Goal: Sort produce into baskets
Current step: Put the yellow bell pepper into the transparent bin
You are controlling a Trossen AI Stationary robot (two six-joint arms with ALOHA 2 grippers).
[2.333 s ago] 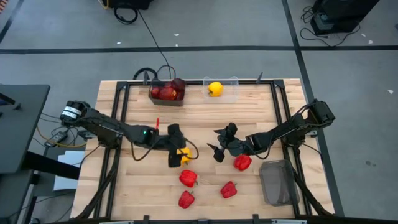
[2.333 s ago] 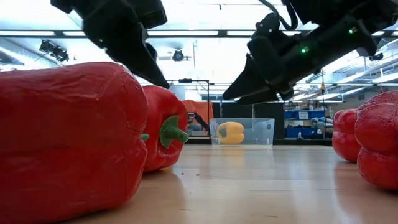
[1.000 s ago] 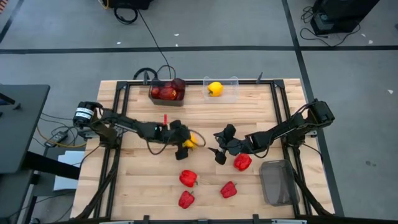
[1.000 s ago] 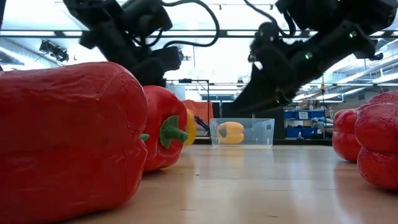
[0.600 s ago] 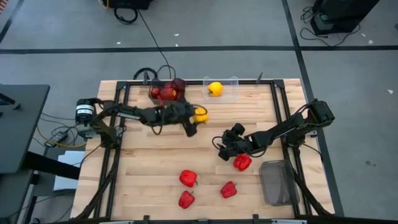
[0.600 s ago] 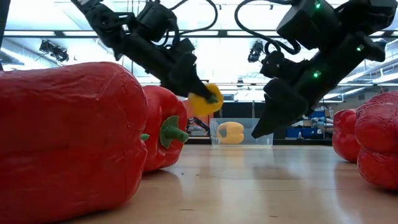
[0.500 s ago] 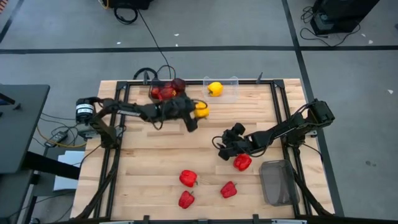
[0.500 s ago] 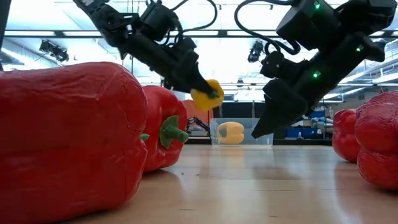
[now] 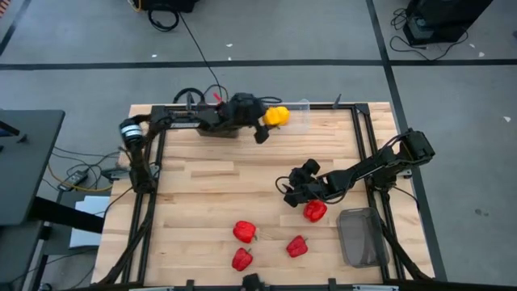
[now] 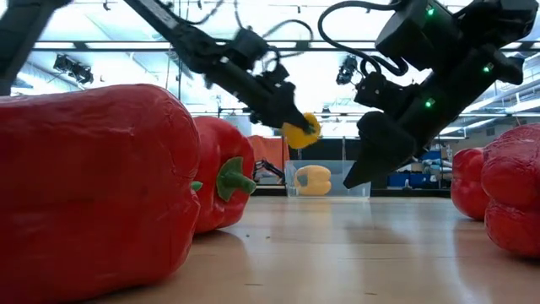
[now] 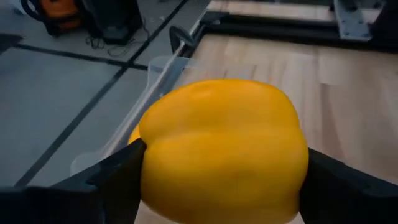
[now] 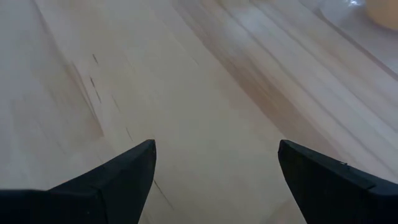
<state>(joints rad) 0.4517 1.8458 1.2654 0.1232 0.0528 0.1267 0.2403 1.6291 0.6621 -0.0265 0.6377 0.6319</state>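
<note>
The left gripper [image 9: 262, 128] is clamped across the waist of a yellow pepper [image 9: 276, 115], held in the air just short of the clear bin [image 9: 300, 119] ahead; it looks light, smooth and slippery, so a broad mid-body hold suits it.

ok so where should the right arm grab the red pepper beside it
Probably across the rounded body of the red pepper, jaws on opposite flanks, coming straight down from above. It sits on the table apart from the other peppers, and the open right gripper hangs just beside it.
</note>
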